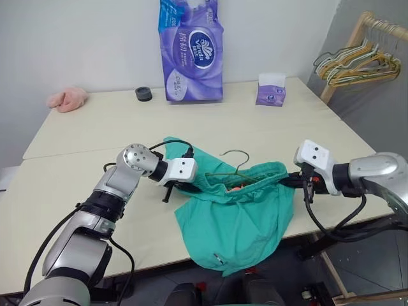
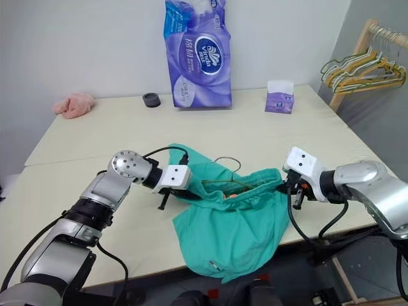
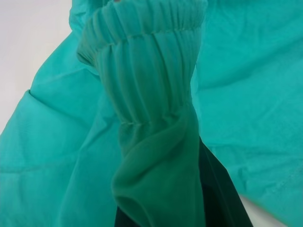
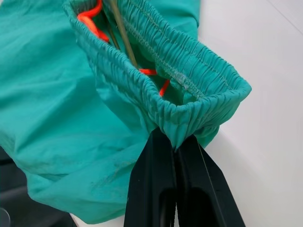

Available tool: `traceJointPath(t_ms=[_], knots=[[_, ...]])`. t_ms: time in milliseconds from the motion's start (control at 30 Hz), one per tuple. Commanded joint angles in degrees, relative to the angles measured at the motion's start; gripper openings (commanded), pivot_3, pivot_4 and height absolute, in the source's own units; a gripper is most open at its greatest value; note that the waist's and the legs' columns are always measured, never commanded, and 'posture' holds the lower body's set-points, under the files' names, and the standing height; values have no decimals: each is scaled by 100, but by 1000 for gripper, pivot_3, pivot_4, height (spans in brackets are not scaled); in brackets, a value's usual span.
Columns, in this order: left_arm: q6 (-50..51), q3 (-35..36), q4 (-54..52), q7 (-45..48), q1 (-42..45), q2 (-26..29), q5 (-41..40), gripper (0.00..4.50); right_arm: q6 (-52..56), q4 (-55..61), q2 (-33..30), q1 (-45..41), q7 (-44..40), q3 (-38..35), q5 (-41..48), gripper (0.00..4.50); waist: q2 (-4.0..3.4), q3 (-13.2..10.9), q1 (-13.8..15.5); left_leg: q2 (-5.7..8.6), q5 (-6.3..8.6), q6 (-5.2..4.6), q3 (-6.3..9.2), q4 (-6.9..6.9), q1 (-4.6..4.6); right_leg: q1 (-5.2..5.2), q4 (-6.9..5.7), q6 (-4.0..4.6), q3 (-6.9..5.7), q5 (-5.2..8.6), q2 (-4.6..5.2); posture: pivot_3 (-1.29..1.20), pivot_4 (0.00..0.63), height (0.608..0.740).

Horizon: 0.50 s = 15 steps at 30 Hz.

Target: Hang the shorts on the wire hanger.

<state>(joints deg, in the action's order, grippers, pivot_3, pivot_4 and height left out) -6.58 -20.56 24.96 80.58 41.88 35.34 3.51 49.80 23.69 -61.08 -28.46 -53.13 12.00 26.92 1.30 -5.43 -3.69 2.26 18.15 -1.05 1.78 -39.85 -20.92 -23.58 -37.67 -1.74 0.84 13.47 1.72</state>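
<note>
The teal-green shorts [image 1: 237,220] are stretched by their gathered waistband between my two grippers, and the legs droop over the table's front edge. My left gripper [image 1: 180,185] is shut on the waistband's left end, where the bunched elastic [image 3: 147,80] shows up close. My right gripper [image 4: 175,142] is shut on the waistband's right corner. The wire hanger [image 1: 237,158] has its frame inside the waist opening, and its hook rises above the cloth. A thin wire [image 4: 122,33] and an orange drawstring [image 4: 89,20] show inside the opening.
On the pale table [image 1: 95,127], a tall purple tissue pack [image 1: 191,51], a small purple tissue box [image 1: 271,94], a black ring [image 1: 144,94] and a pink cloth lump [image 1: 67,99] sit at the back. A wooden rack with bunched hangers [image 1: 357,60] stands at the far right.
</note>
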Motion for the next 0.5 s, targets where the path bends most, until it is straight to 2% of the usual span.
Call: traceJointPath(t_ms=[33, 133, 233, 300, 500], knots=[[5, -3, -100, -286, 5, -93, 134, 16, -332, 245, 28, -379, -402, 99, -149, 0, -1, 0, 4, 0, 1, -1, 0, 0, 0, 0, 0, 0, 0, 0, 0, -165, 59, 740], [7, -41, -93, -431, -36, -151, 226, 16, -271, 343, 236, -526, -378, 139, -168, 0, 0, 0, 6, 0, 1, -2, -1, -1, 0, -1, 0, -1, 1, 0, 2, -164, 60, 740], [35, -27, -76, -548, -44, -222, 273, 16, -262, 424, 309, -507, -383, 121, -203, 652, 0, 0, 14, 0, 1, -1, -1, -2, 0, -1, -2, -1, 2, -1, 3, -164, 60, 740], [46, -25, -76, -578, -52, -257, 292, 16, -256, 510, 274, -424, -397, 60, -202, 1222, -1, 0, 24, 0, 1, -1, -1, -2, 0, -2, -2, -1, 2, -1, 4, -164, 60, 740], [81, -1, -168, -631, -128, -373, 248, 16, -220, 798, -322, 341, -350, -462, -290, 3333, -1, 0, 44, 4, 3, -3, -5, -1, -3, -3, 0, -1, -1, -1, 15, -176, 61, 740]])
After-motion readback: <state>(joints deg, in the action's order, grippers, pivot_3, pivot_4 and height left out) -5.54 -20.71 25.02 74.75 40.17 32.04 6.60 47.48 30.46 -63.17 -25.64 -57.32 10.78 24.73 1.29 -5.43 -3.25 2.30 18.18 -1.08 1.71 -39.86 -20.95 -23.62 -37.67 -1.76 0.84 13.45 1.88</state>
